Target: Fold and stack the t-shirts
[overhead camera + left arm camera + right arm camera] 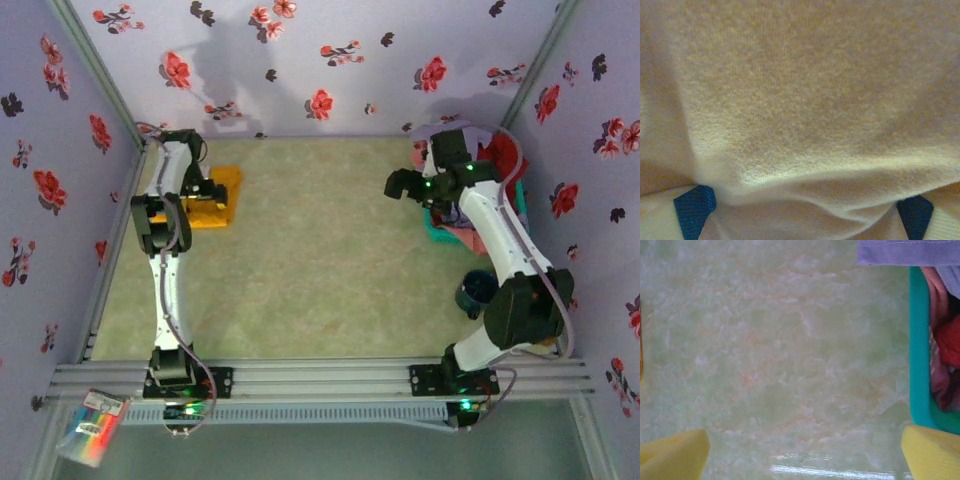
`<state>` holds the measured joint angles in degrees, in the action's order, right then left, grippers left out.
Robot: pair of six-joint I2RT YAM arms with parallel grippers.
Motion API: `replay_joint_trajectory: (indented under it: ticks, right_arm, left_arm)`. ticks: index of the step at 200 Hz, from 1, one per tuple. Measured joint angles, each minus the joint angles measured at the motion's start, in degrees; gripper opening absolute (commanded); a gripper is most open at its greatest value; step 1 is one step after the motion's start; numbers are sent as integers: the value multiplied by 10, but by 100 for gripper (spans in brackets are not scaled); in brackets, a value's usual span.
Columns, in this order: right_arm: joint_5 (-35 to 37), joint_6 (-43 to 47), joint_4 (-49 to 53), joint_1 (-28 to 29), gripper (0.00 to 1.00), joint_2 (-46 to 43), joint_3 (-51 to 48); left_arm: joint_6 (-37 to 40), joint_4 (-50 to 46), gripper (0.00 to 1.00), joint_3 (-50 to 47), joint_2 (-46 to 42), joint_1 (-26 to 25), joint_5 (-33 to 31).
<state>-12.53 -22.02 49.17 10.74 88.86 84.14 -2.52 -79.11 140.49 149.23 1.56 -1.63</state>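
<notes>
The orange-yellow t-shirt (222,192) lies folded at the table's far left. My left gripper (203,190) is down on it, open. In the left wrist view its cloth (805,90) lies right under the camera, and a soft ridge of it rises between the blue fingertips (694,207), which stand wide apart. My right gripper (405,183) hovers open over bare table beside the teal basket (436,228); nothing is between its yellow fingertips (675,456). A lavender t-shirt (905,252) hangs over the basket's rim (919,340). Red (949,340) and pink (936,295) t-shirts lie inside it.
A dark blue cup (475,292) stands by the right arm's elbow. A small colourful packet (92,425) lies off the table's near left corner. Flowered walls close in three sides. Bare green tabletop (320,250) stretches between the arms.
</notes>
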Motion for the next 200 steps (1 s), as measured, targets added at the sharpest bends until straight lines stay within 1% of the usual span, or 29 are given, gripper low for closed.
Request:
replay_joint_trajectory:
  ticks: [26, 42, 75, 114, 133, 156, 180, 200]
  right_arm:
    - [-6, 0, 8, 0, 99, 26, 22]
    - [-10, 0, 11, 0, 99, 40, 38]
    - [-12, -1, 12, 0, 99, 48, 44]
    - [-12, -3, 13, 4, 99, 48, 44]
    - [-12, -5, 14, 5, 99, 48, 44]
    - [-14, -7, 13, 7, 99, 45, 44]
    - [-19, -11, 13, 7, 99, 25, 40]
    - [-24, -11, 12, 7, 99, 5, 33]
  left_arm:
    - [15, 7, 99, 30, 14, 11, -7]
    - [17, 27, 99, 45, 19, 23, -14]
    - [19, 65, 99, 48, 20, 41, -25]
    - [23, 83, 99, 43, 17, 43, -35]
    - [11, 107, 99, -9, -12, 40, -31]
    - [-13, 143, 99, -102, -78, 35, -25]
    - [-41, 188, 100, -197, -153, 25, -23]
    - [-62, 218, 100, -245, -192, 20, -22]
